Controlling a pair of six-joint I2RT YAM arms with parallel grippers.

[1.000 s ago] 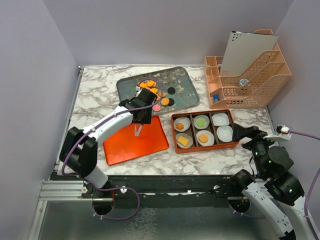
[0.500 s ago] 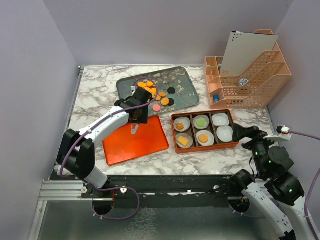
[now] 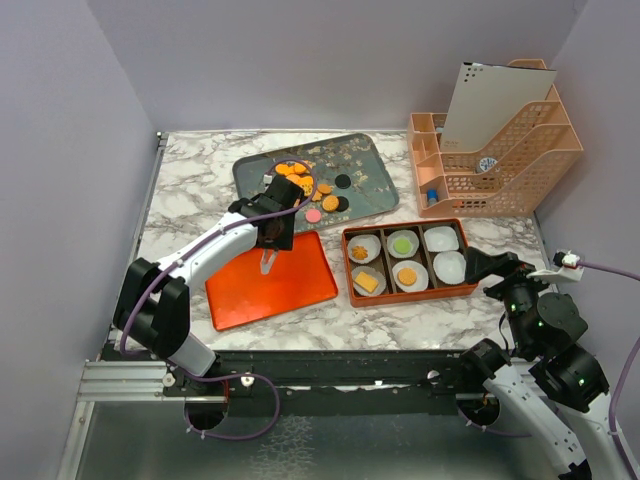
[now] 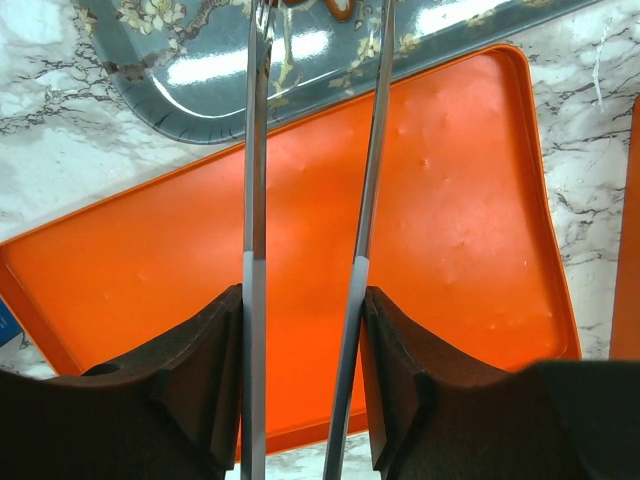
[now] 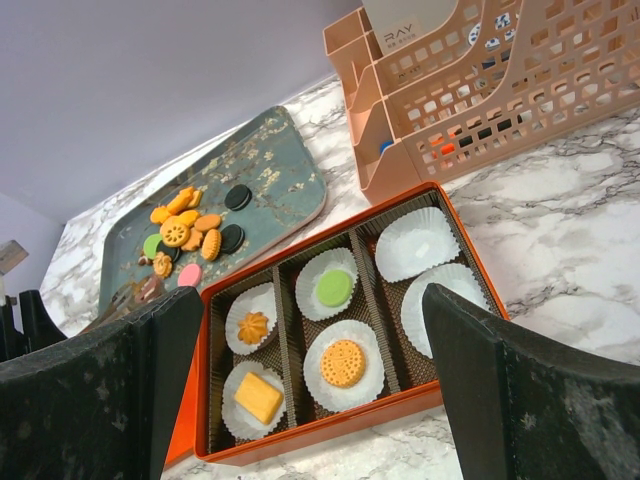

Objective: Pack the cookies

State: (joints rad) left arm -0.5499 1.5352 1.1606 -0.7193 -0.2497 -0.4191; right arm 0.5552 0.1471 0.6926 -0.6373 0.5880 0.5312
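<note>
Loose cookies lie on a grey floral tray: orange, black, green and pink ones, also in the right wrist view. An orange box holds six white paper cups. Four hold a cookie each: flower-shaped, green, round orange, yellow square. The two right cups are empty. My left gripper is shut on metal tweezers, above the orange lid, with the tips reaching the tray edge. My right gripper is open and empty beside the box.
A flat orange lid lies left of the box, partly against the grey tray. A pink mesh desk organizer with papers stands at the back right, also in the right wrist view. Purple walls enclose the marble table.
My left gripper has shifted a little to the left with the tweezers. The right arm has not moved.
</note>
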